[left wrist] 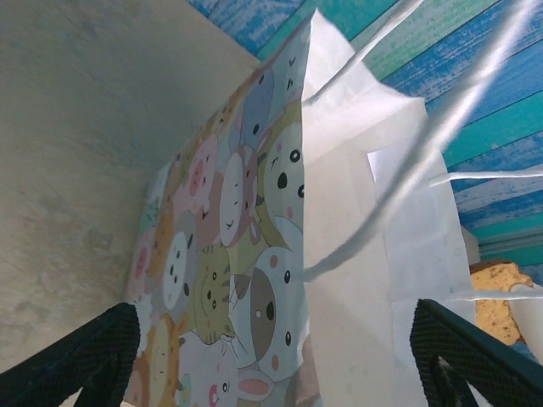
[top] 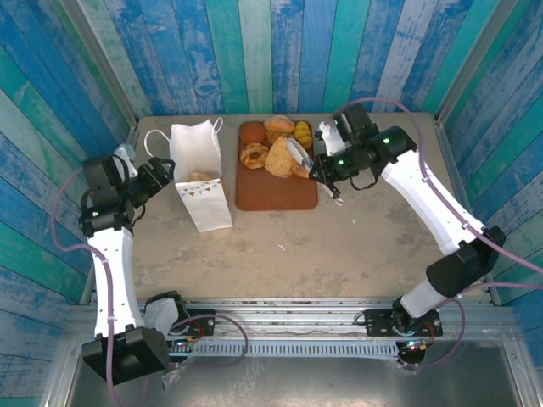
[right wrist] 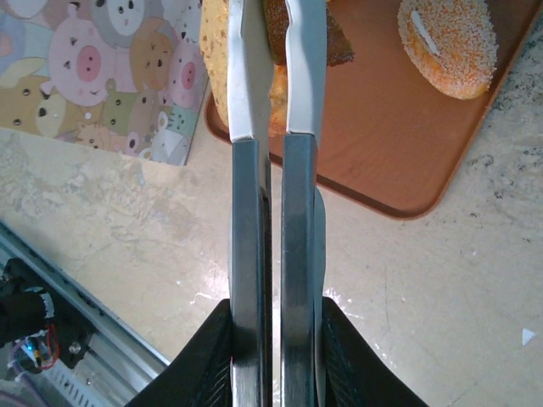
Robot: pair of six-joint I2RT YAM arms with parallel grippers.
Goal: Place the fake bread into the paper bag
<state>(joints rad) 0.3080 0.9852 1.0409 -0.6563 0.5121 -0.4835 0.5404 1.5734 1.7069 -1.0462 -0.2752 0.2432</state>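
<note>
The white paper bag (top: pixel 206 202) stands upright left of centre, and a bread piece (top: pixel 202 176) shows in its open mouth. More fake bread (top: pixel 279 125) is piled on a brown board (top: pixel 273 192). My right gripper (top: pixel 326 166) is shut on metal tongs (right wrist: pixel 299 102). The tong tips pinch a yellow wedge of bread (top: pixel 278 158), low over the board. A seeded bun (right wrist: pixel 447 42) lies beside it. My left gripper (left wrist: pixel 280 373) is open, one finger (left wrist: pixel 81 360) on each side of the bag's animal-print side (left wrist: pixel 229 237), close against the bag's left edge.
Blue and teal plank walls close in the back and both sides of the tabletop. One of the bag's loop handles (top: pixel 156 141) hangs out to the left near my left wrist. Bare table (top: pixel 339 246) lies in front of the board and bag.
</note>
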